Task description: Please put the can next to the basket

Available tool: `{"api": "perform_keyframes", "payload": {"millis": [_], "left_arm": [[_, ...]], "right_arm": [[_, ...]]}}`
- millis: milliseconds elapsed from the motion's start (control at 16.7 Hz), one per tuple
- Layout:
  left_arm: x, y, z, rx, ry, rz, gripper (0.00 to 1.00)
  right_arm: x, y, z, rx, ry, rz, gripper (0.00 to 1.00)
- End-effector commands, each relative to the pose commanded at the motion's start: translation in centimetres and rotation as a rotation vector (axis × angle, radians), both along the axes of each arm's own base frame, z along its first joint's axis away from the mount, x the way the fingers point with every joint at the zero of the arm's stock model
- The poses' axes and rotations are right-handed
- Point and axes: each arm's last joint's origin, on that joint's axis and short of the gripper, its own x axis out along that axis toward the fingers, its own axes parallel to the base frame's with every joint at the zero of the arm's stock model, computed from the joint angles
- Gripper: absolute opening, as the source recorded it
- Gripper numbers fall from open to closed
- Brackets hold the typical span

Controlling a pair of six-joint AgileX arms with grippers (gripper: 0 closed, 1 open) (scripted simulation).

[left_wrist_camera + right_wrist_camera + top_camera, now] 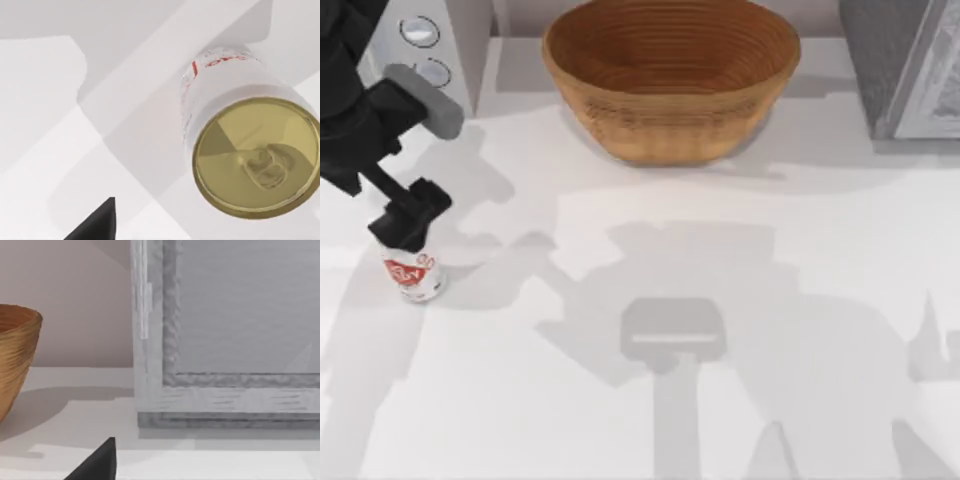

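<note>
One can (415, 277) stands upright on the white table (720, 250) at the far left of the top view, and much of its upper part is hidden there by the left gripper (408, 222), which hangs right over it. Whether those dark fingers are apart or clamped on the can cannot be told: from above they merge into one black shape, and the left wrist view catches just one dark fingertip (97, 225) at the picture's edge, clear of the can (245, 145). That wrist view shows the gold top with its pull tab, and the white label with red marks running down the side.

Behind the left arm, at the far left edge, a pale box with two round dials (425, 45) is cut off by the frame and partly covered by the arm.

The basket (670, 80) sits at the far middle of the table, well apart from the can, with open tabletop between them crossed by grey shadows.

At the far right, a grey framed box (905, 65) is cropped by the edge. The right wrist view looks at its rough frame (150, 340), with the basket's side (15, 360) beside it and one dark fingertip (97, 465); the right gripper's state cannot be told.
</note>
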Motion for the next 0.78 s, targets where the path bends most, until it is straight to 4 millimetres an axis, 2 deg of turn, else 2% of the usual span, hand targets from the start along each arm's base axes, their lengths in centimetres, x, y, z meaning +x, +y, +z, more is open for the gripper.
{"api": "perform_keyframes", "payload": {"millis": [180,540,780], "left_arm": [[1.2,-0.4,-0.7,0.007,0.045,-0.03,1.0],[1.2,-0.2,-0.8,0.007,0.045,-0.027,1.0],[1.4,-0.4,-3.7,0.007,0.043,-0.031,1.0]], "right_arm": [[0.0,0.0,0.0,0.0,0.0,0.0,1.0],[0.0,0.0,0.0,0.0,0.0,0.0,1.0],[0.0,0.0,0.0,0.0,0.0,0.0,1.0]]}}
